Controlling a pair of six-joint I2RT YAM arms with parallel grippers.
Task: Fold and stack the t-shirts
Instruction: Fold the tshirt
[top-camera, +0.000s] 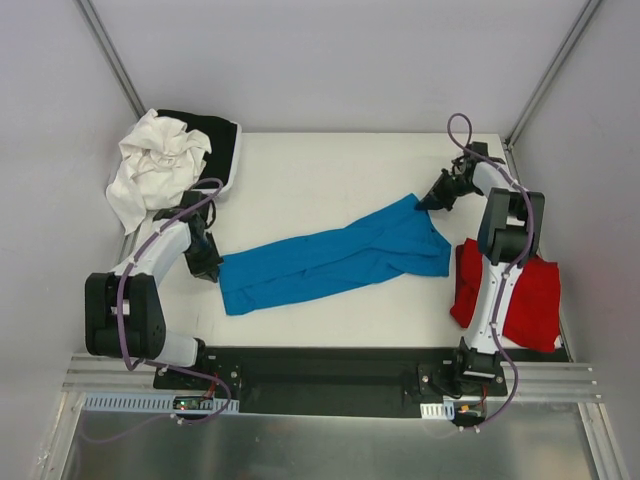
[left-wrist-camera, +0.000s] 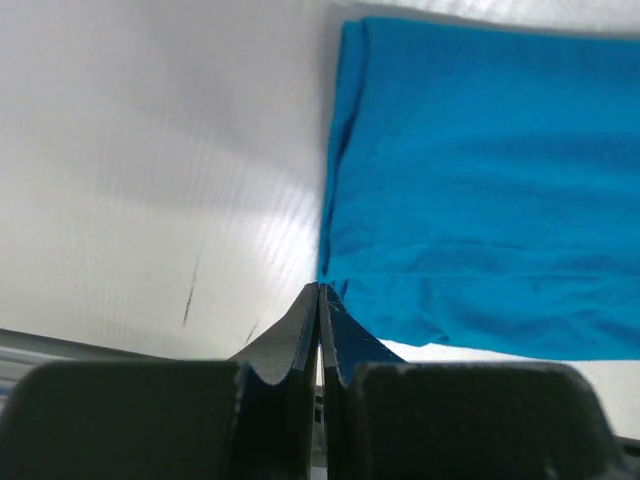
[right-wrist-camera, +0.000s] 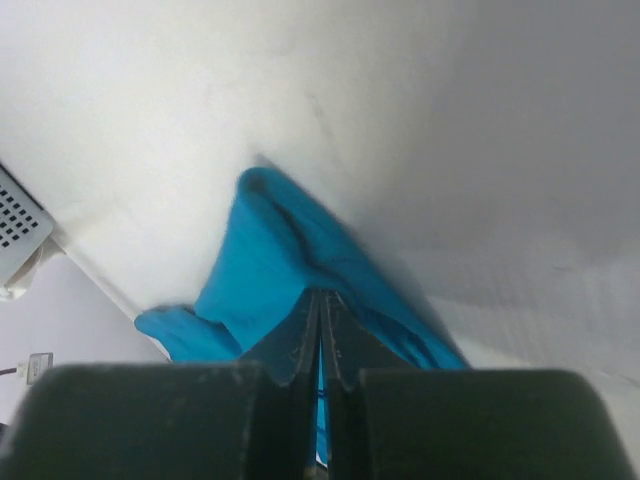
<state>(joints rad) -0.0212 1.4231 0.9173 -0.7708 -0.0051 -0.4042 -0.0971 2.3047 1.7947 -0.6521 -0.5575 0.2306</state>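
blue t-shirt (top-camera: 330, 260) spans btwn left gripper (top-camera: 212, 265) & right gripper (top-camera: 428, 203), both pinched shut on its ends.

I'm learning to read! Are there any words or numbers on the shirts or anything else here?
No text can be read anywhere.
The blue shirt and red shirt are plain.
The white cloth and black cloth show no label.
The small boards at the near edge are too small to read.
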